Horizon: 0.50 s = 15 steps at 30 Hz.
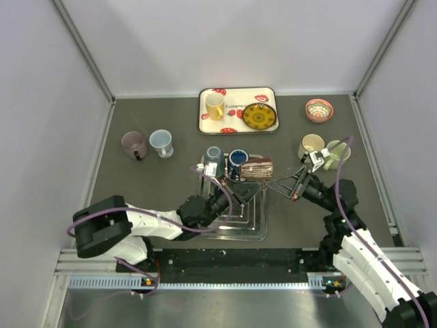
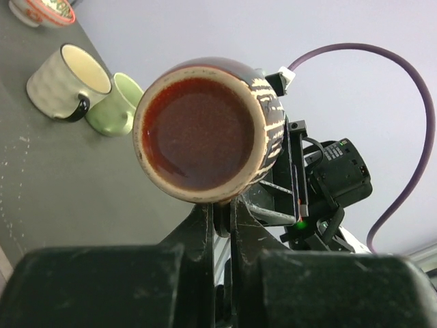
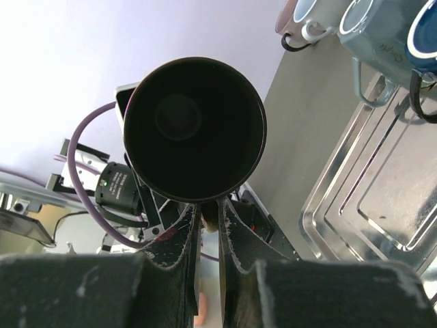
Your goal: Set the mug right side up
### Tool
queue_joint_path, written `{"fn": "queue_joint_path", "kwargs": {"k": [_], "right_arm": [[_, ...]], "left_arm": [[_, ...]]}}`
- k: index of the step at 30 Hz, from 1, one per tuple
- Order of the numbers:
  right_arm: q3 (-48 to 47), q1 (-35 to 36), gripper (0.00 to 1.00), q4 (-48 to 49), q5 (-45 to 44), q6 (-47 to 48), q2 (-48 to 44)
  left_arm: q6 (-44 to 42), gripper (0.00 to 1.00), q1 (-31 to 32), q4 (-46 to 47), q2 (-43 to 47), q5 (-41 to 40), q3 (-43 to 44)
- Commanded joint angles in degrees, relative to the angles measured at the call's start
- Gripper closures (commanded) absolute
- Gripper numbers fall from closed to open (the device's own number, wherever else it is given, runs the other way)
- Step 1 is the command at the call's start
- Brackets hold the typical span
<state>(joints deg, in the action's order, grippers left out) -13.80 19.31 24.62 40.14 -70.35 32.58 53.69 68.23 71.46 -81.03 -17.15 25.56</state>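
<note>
The mug (image 1: 257,167), brown with pale stripes, lies on its side in the air over the far edge of the metal tray (image 1: 235,229). My two grippers hold it at its side, both at one place. The left wrist view faces its red-brown base with a cream foot ring (image 2: 201,130). The right wrist view looks into its dark mouth (image 3: 194,126). My left gripper (image 1: 240,186) (image 2: 222,212) is shut on a dark part at the mug's side, apparently the handle. My right gripper (image 1: 278,184) (image 3: 208,212) is shut on the same part from the opposite side.
A grey-blue mug (image 1: 213,156) and a dark blue mug (image 1: 237,158) stand at the metal tray's far edge. Behind them is a patterned tray (image 1: 270,96) with a yellow mug and a plate. Pink and light blue mugs (image 1: 161,143) stand left. Cream and green mugs (image 1: 313,145) and a bowl (image 1: 319,109) stand right.
</note>
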Motion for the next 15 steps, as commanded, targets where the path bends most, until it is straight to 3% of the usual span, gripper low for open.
{"fn": "queue_joint_path", "kwargs": {"k": [1, 5, 10, 15], "right_arm": [[-5.17, 1.08, 1.00, -9.75, 5.65, 4.86, -1.02], [-8.69, 1.08, 0.84, -15.91, 4.86, 9.34, -1.38], [-12.91, 1.08, 0.54, -23.81, 2.76, 14.69, -1.38], [-18.35, 1.08, 0.45, -40.68, -4.87, 22.17, -2.69]], "left_arm": [[-3.94, 1.00, -0.20, 5.53, 3.60, 6.42, 5.55], [-4.82, 1.00, -0.20, 5.80, 4.13, 6.25, 4.50], [-8.94, 1.00, -0.20, -1.93, 6.76, 4.93, 4.06], [-16.41, 1.00, -0.20, -16.24, 11.95, 1.43, 6.77]]}}
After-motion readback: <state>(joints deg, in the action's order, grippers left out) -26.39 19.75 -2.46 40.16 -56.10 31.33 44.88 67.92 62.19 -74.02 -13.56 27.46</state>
